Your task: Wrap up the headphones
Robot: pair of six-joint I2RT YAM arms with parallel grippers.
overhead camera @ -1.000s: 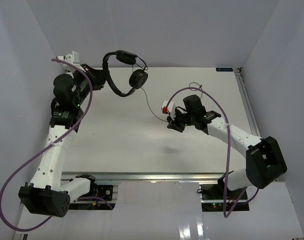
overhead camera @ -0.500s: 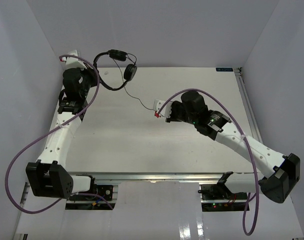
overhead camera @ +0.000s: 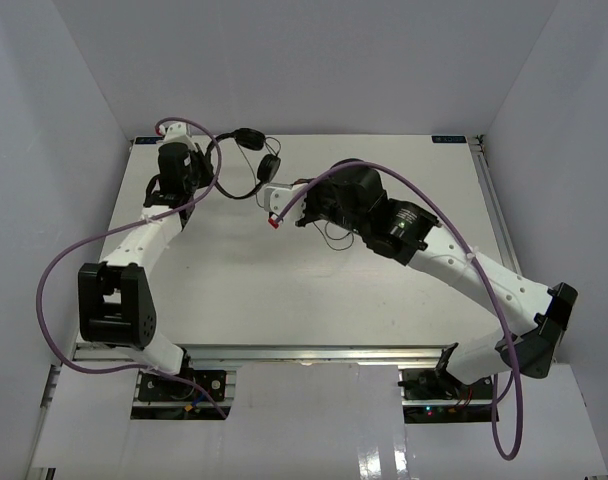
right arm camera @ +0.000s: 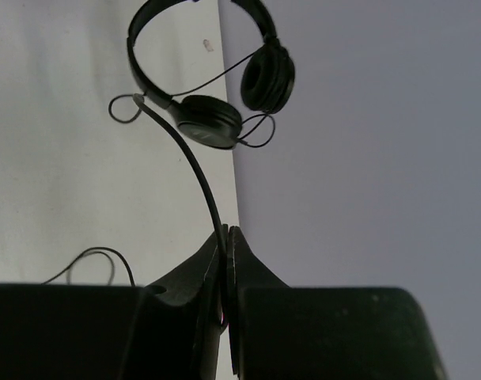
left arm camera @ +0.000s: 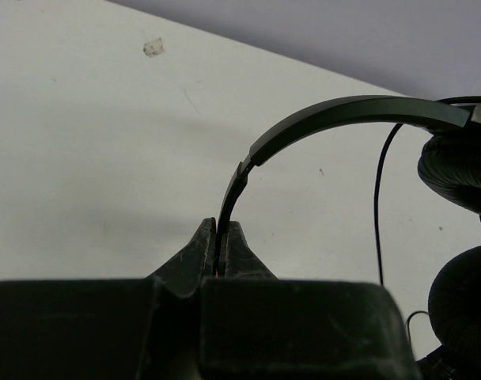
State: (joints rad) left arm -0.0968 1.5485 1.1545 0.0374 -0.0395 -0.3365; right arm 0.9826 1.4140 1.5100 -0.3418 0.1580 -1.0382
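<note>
The headphones [overhead camera: 271, 166] are at the far left of the worktop [overhead camera: 284, 290], close to the back wall, and are gripped by both arms. They are a black over-ear pair with a thin, flat headband [left arm camera: 343, 111]. The band shows a seam partway along, where one section meets the next. Its two round ear cups [left arm camera: 462, 170] have soft, wrinkled black padding.

In the left wrist view the cups sit one above the other at the right edge, and the band arcs up and over from the grip towards them. The left fingers [left arm camera: 195, 257] are pressed together on the middle of the headband, pinching it edge-on.

A long thin black cord [right arm camera: 197, 170] leaves the cups and sweeps in a curve across to the right arm. Small loops of it hang beside the cups. The right fingers [right arm camera: 252, 269] are closed tight on this cord, which disappears between them. More of the cord lies in a slack loop on the worktop beneath the right arm.

From above, the band curves out from the left arm, with the cups on the side nearer the right arm. The cups hang in the air above the worktop.
</note>
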